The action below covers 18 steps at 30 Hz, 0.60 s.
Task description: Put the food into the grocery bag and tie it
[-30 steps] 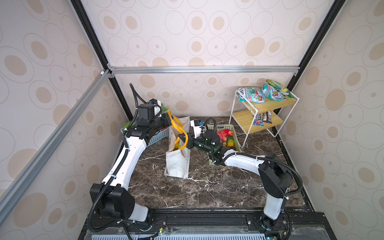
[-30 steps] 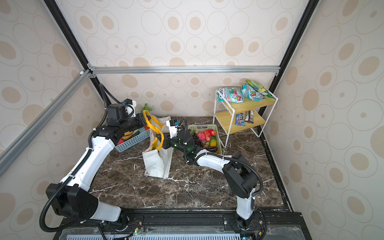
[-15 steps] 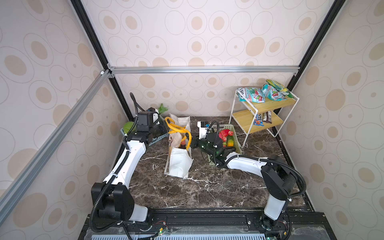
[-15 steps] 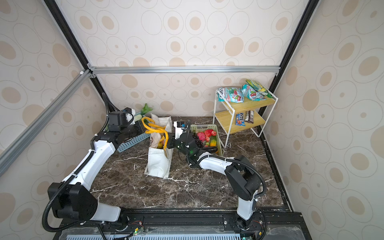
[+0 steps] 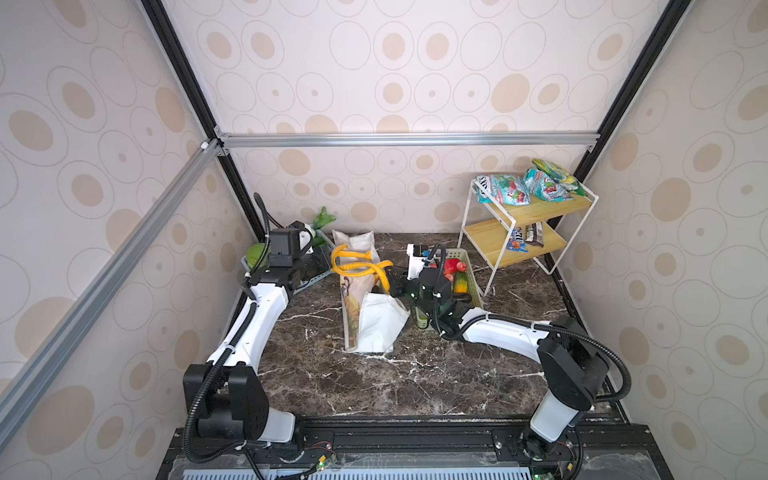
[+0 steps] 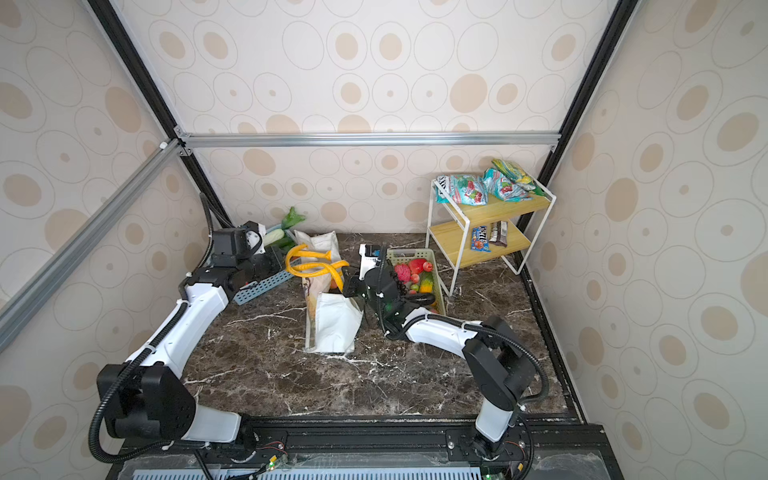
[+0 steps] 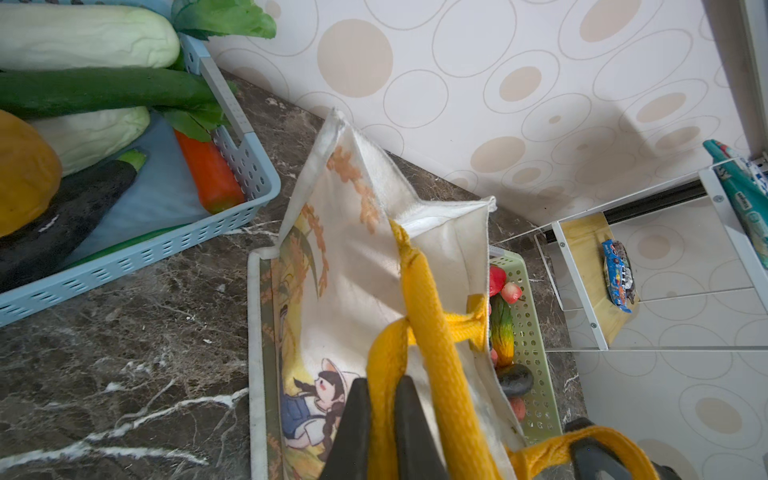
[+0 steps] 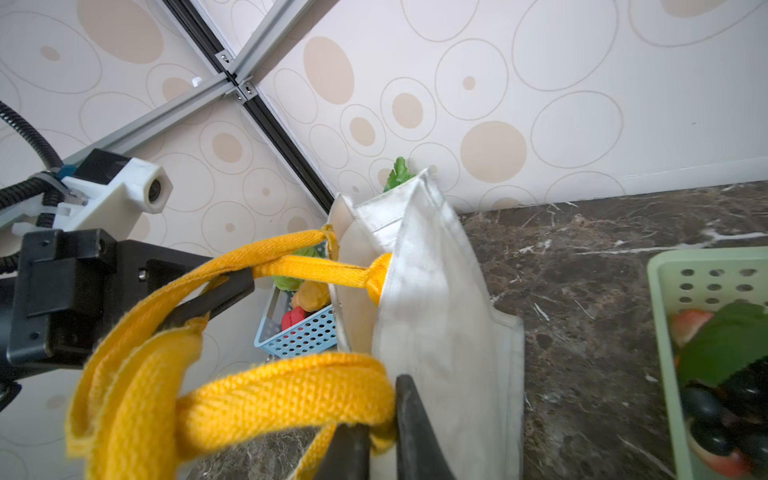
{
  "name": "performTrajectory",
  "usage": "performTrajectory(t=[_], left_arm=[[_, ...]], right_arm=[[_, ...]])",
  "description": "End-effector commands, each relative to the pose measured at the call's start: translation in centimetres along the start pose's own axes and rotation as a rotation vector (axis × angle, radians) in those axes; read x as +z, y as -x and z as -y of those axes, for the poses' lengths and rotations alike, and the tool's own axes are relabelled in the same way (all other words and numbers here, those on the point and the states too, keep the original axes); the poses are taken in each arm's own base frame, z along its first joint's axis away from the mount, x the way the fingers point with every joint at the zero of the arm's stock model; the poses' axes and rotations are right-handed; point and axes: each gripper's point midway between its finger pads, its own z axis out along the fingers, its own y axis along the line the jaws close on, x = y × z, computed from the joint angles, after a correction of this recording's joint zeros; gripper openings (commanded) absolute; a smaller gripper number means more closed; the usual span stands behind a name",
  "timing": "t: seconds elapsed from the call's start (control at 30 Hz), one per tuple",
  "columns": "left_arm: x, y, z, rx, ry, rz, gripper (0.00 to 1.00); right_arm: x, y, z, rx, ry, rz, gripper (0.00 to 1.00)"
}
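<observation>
Dark marble counter point(image 5: 374, 386), beige spotted wallpaper all round, aluminium bar point(image 5: 407, 139) across the back. grocery bag point(image 5: 374, 320) stands mid-counter between blue basket point(image 6: 259, 284) and green basket point(image 6: 415, 252), food point(image 6: 417, 266) in the green one. left jaws and right jaws each pinch a yellow handle point(image 7: 432, 345). Snack rack point(image 5: 536, 232) back right.

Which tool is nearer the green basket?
Right. The right tool grips a yellow handle just beside the green basket; the left tool grips another on the grocery bag's far side, by the blue basket.
</observation>
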Motion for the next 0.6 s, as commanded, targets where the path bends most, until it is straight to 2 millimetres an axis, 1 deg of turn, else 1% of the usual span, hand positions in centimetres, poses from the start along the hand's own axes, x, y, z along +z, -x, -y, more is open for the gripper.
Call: performTrajectory(t=[0.0,0.2,0.37,0.5,0.57], left_arm=[[-0.7,1.1,-2.1,0.005,0.056,0.042,0.00],[-1.3,1.9,-4.6,-0.039,0.100,0.077,0.00],[-1.3,2.0,-6.8,-0.078,0.132,0.088,0.00],[-1.7,2.3,-8.5,-0.105,0.164,0.106,0.00],[-2.2,2.7,-9.5,-0.132,0.184,0.129,0.00]], right_arm=[[-1.4,1.7,2.2,-0.042,-0.116,0.041,0.14],[-2.9,2.4,4.1,-0.063,-0.183,0.036,0.14],[-4.1,2.8,5.4,-0.053,-0.219,0.048,0.14],[-4.7,3.2,5.8,-0.027,-0.228,0.059,0.14],[-4.8,3.4,5.5,-0.011,-0.208,0.057,0.14]])
